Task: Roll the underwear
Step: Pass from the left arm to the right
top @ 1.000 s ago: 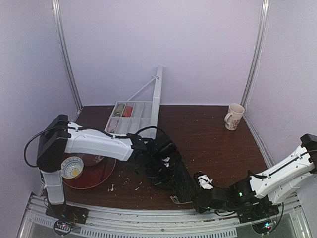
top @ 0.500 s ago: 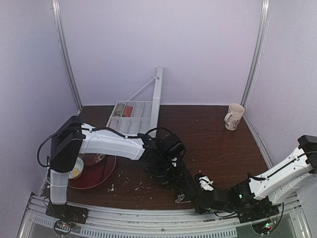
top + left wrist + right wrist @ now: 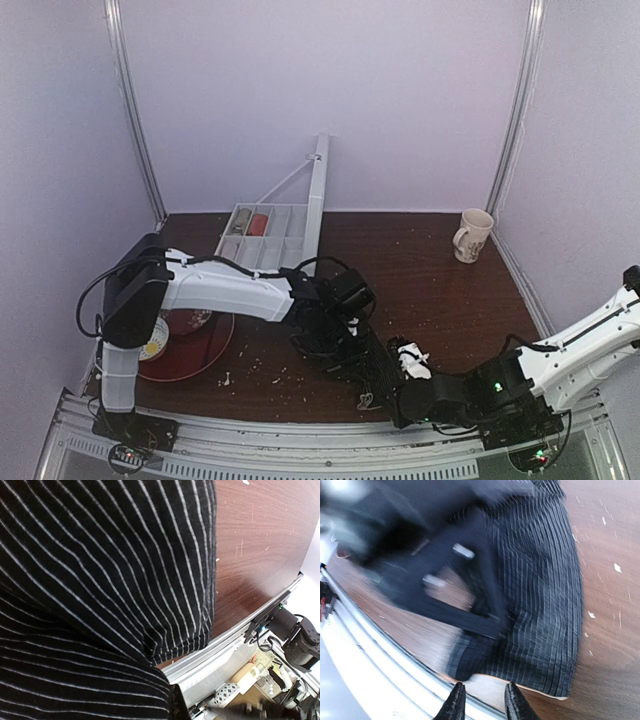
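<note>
Tabletop: right pincer edged slightly forward beside underwear.

A brown wooden table strewn with white crumbs carries a cream mug far right, a grey divided tray far left of centre, and a red plate near left.

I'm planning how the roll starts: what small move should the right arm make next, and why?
Probably ease the right gripper forward and close it on the pale hem of the underwear. Its jaws stand apart and empty just short of that edge, and the left gripper is over the garment's left side.
</note>
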You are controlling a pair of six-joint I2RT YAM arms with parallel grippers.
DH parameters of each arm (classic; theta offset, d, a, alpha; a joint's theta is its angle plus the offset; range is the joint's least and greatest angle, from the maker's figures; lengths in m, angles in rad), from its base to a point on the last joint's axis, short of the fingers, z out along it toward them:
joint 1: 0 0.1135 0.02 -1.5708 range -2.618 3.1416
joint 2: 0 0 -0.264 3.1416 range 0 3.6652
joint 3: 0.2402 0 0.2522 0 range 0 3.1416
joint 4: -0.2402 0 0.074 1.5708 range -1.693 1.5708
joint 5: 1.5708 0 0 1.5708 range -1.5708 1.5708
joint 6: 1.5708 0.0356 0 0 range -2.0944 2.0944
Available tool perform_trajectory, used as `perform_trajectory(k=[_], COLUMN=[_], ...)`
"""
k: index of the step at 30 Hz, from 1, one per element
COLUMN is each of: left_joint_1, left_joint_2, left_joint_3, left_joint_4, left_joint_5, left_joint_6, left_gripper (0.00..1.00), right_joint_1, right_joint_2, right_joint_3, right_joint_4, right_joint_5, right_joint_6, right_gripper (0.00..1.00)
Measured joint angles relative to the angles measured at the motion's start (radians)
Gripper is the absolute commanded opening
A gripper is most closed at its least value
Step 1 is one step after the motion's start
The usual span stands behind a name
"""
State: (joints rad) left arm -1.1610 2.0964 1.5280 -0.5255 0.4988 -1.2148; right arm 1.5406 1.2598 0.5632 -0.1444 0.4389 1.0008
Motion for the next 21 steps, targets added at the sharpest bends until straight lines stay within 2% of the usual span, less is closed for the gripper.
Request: perform_trajectory(k=[15, 21], left_joint_1=[0.016, 0.023], left_joint_2=[0.0, 0.0], left_joint_3=[-0.014, -0.029], left_joint_4=[0.008, 0.009], left_joint_5=[0.02, 0.022], left_joint_6=[0.0, 0.0], left_gripper=[0.0, 0.0], right_joint_1=[0.055, 0.06], right_joint_2=[0.197, 0.207], right_joint_3=[0.231, 0.237], right_joint_4=[-0.163, -0.167], right_joint_5=[0.087, 0.089], right_joint_6=[-0.025, -0.033], right_gripper=[0.32, 0.31])
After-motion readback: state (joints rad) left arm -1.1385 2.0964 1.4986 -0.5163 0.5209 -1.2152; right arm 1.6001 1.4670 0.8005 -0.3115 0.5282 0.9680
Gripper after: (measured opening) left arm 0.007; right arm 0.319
